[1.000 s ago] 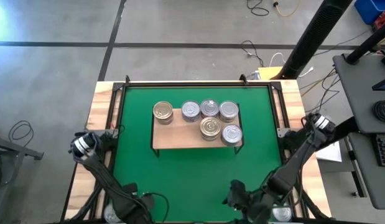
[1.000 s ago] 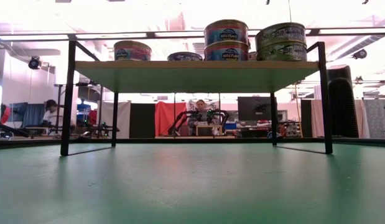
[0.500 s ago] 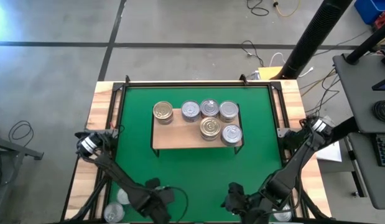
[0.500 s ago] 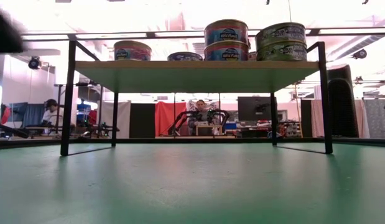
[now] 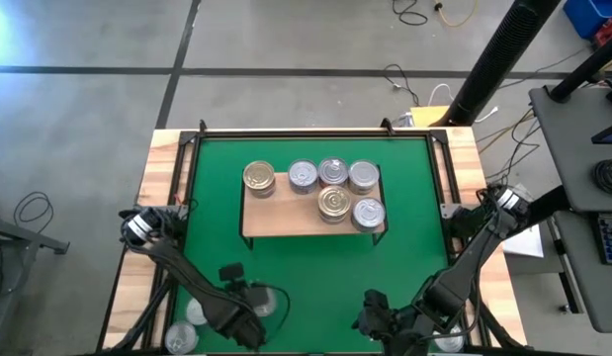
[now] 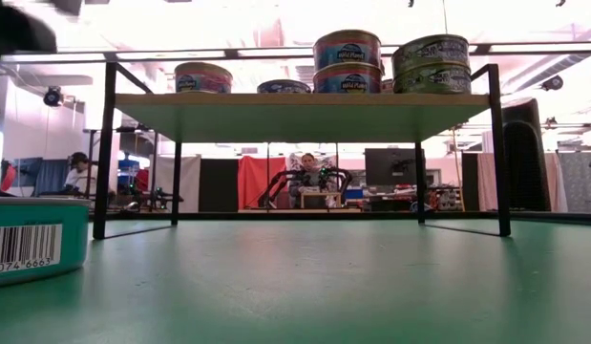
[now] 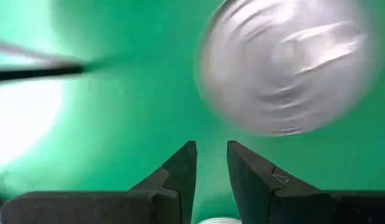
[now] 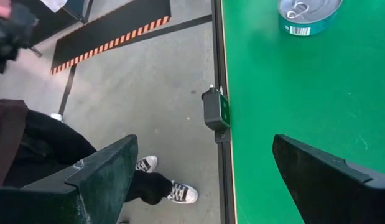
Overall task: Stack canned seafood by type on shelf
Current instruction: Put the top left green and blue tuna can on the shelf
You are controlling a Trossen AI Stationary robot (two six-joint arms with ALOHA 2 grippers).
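High view: shelf (image 5: 286, 220) centred on the green mat (image 5: 212, 198), toward the far side. Carrying six tin positions: gold-toned tin (image 5: 258, 178) at far left, then three silver tins (image 5: 333, 171) in a far row, plus two more at near right (image 5: 334, 203). Low view confirms two-high stacks at right (red-labelled pair (image 6: 348, 62) and a green-labelled pair (image 6: 432, 64)), with a single tin (image 6: 203, 77) at left.

Left gripper (image 5: 241, 297) low over the mat's near left area, well short of the shelf. Fingers drawn almost together in the left wrist view (image 7: 211, 146), narrow gap, nothing grasped. Loose silver tin (image 7: 285, 68) lying just ahead of the fingertips, blurred; same tin (image 5: 271, 302) just right of the gripper from above, and at the low view's left edge (image 6: 32, 241), resting on the mat, barcode visible.

Right gripper (image 5: 380, 318) at the mat's near edge, right of centre. Jaws spread wide, released, empty (image 8: 204, 140). Further tin (image 8: 307, 15) on the mat ahead of it; person's legs and sneakers (image 8: 161, 180) on the floor beyond the table edge.
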